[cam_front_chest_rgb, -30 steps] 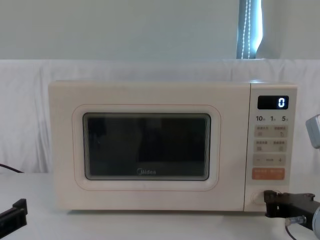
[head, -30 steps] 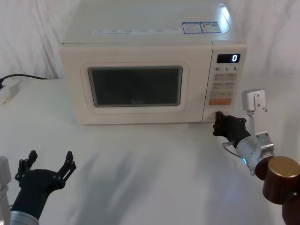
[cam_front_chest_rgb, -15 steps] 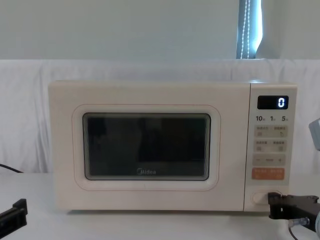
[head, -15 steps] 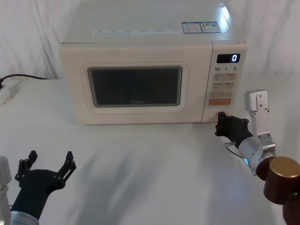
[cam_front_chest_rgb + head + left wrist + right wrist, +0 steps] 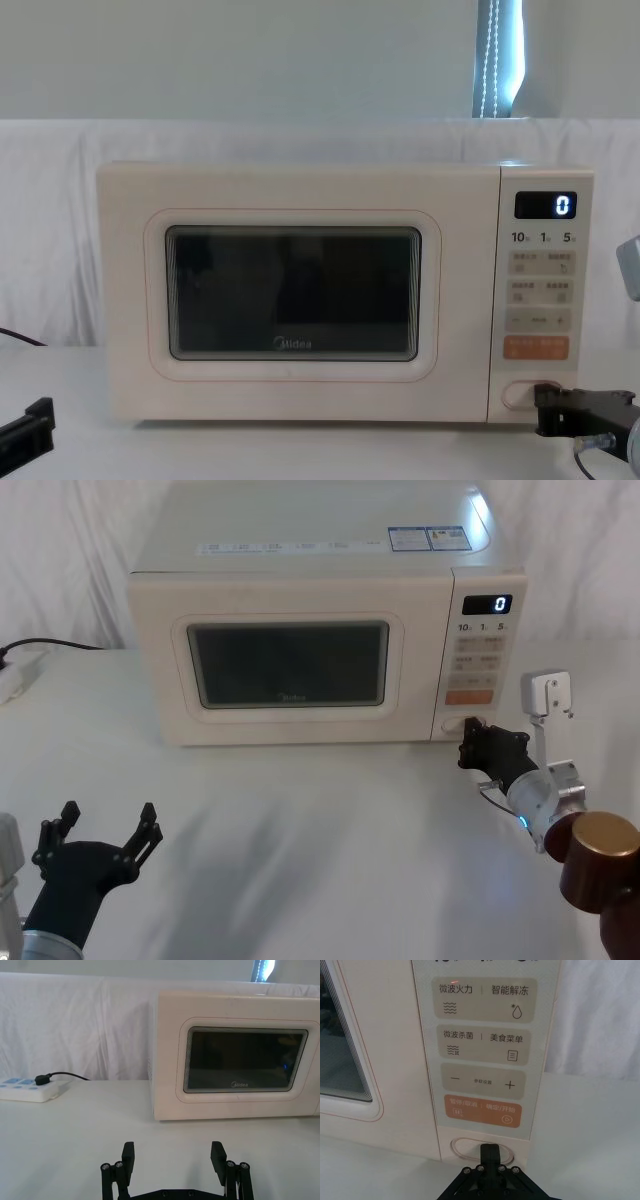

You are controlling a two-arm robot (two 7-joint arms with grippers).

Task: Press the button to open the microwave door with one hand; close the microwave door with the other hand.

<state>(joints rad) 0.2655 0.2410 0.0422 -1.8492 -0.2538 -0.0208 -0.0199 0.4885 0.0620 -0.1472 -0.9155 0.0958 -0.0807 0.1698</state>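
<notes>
While the left pincer (image 5: pixel 105 832) hovers low over the white bench (image 5: pixel 300 830) at the near left, its two black fingers (image 5: pixel 128 1157) stand spread wide apart with nothing between them, well short of the microwave (image 5: pixel 320 630). A power strip (image 5: pixel 27 1089) with a black plug lies on the bench far to the left. At the middle stands the microwave, its cream microwave door (image 5: pixel 290 295) shut flush with the body, the dark window and small logo facing forward. To the right of the door is the control panel, with a black display (image 5: pixel 546 205) reading "0", an orange key (image 5: pixel 482 1110) lower down and the button (image 5: pixel 470 1147) at the very bottom. The right pincer (image 5: pixel 490 1152) reaches in from the right at button height, its fingers pressed together into one tip that sits right at the button's right half.
</notes>
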